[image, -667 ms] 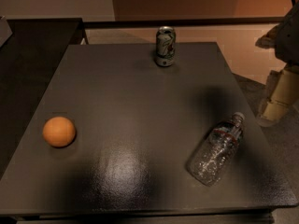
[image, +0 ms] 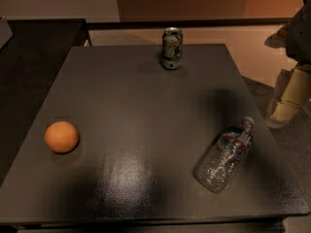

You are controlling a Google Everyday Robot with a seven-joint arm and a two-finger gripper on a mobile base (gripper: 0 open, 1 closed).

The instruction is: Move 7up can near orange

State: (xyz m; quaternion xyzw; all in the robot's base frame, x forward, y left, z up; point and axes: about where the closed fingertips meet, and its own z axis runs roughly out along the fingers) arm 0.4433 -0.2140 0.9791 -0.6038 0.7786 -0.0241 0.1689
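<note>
While the 7up can (image: 172,48) stands upright near the far edge of the dark table (image: 131,96), the orange (image: 61,137) rests well apart from it, near the left edge. A clear plastic bottle (image: 226,155) lies on its side toward the right. The pale claw (image: 286,101) hangs beyond the table's right edge; it is wide open.
</note>
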